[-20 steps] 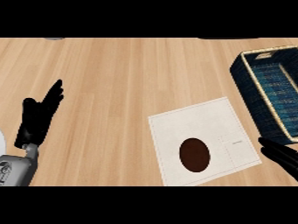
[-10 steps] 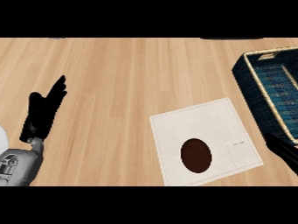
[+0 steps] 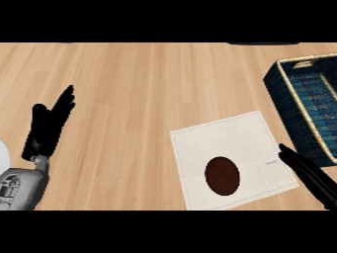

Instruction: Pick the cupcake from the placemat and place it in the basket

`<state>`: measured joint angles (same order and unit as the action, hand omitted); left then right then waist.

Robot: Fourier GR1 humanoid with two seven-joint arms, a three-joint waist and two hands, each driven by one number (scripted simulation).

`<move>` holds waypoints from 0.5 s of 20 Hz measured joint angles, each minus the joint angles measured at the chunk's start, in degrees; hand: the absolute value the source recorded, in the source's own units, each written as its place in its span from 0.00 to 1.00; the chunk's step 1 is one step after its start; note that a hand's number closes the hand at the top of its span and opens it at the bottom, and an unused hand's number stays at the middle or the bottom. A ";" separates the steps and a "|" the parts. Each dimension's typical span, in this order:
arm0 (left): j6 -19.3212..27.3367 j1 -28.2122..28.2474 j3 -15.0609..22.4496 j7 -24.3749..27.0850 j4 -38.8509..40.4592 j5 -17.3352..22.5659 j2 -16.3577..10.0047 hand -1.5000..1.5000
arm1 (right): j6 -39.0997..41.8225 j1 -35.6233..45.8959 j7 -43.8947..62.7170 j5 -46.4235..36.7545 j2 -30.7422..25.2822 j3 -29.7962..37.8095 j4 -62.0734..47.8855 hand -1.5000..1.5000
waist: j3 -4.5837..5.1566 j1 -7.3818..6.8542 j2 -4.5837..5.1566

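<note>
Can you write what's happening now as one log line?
cupcake: on placemat | right hand: open, at placemat's edge | left hand: open, resting | basket: no cupcake

A pale wood-grain counter [image 3: 142, 89] spans the whole view.

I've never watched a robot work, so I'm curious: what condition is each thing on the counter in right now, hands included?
cupcake: sitting on the placemat, untouched.
placemat: flat on the counter, beside the basket.
basket: upright, nothing visible inside.
left hand: open, fingers straight, holding nothing.
right hand: open, fingers straight, at the placemat's right edge, holding nothing.
</note>
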<state>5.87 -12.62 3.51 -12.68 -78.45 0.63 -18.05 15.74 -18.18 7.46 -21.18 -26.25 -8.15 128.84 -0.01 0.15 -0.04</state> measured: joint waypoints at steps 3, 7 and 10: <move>-1.12 -0.33 -0.94 0.38 0.41 -0.25 0.15 0.50 | -0.16 3.32 -1.03 -2.49 2.70 -1.91 -5.06 0.00 | 0.01 -0.10 0.03; -1.80 -0.88 -1.87 1.75 2.10 -1.14 1.07 0.50 | -1.06 4.88 -4.63 -5.69 5.03 -2.73 -10.85 0.00 | -0.01 -0.06 0.05; -3.04 -0.06 -2.85 2.11 1.87 -1.43 1.12 0.50 | -1.86 6.16 -4.66 -8.13 7.42 -3.69 -12.36 0.00 | 0.01 -0.07 0.03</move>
<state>2.83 -12.68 0.66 -10.57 -76.59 -0.80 -16.93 13.88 -12.02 2.80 -29.32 -18.84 -11.84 116.47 0.00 0.08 -0.01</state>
